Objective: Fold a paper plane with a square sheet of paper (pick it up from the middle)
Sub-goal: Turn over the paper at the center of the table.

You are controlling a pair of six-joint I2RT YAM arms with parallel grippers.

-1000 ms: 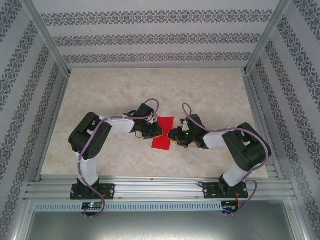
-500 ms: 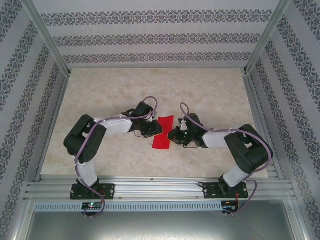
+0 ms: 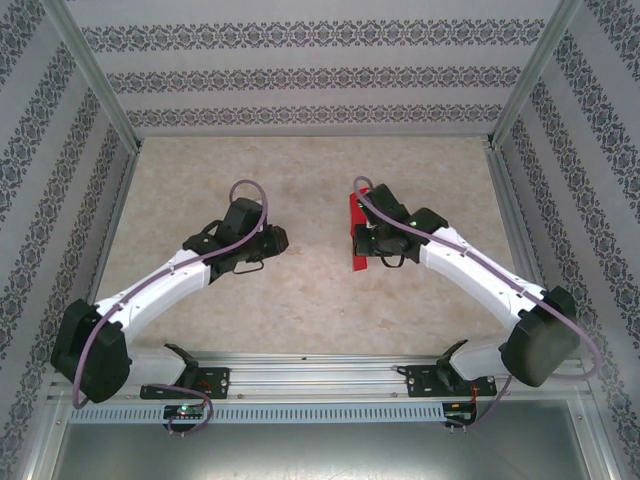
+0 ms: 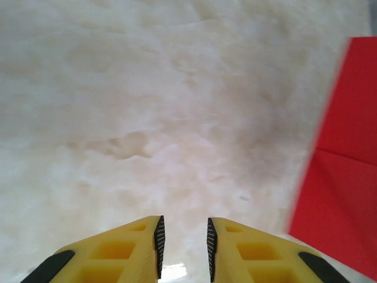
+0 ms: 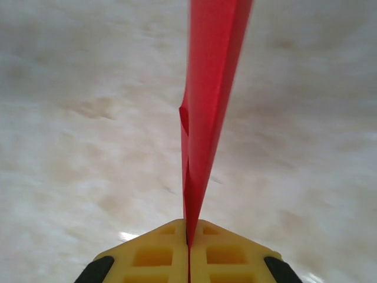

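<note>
The red sheet of paper (image 3: pixel 354 232) is folded into a narrow strip and hangs edge-on above the table, right of centre. My right gripper (image 3: pixel 366 241) is shut on its near edge; in the right wrist view the paper (image 5: pixel 209 106) runs straight up from between the closed fingertips of the gripper (image 5: pixel 188 237). My left gripper (image 3: pixel 281 240) hovers to the left, apart from the paper. Its jaws (image 4: pixel 183 244) stand slightly open with only bare table between them. The left wrist view has the paper (image 4: pixel 344 171) at its right edge, a crease across it.
The beige marbled tabletop (image 3: pixel 300 170) lies under both arms. Patterned walls and metal frame posts (image 3: pixel 95 80) close in the back and both sides. An aluminium rail (image 3: pixel 320 378) runs along the near edge by the arm bases.
The right gripper shut on the paper and lifted it off the table toward the far side. The left gripper let go, opened a little and drew away to the left. Both arms stretched out.
</note>
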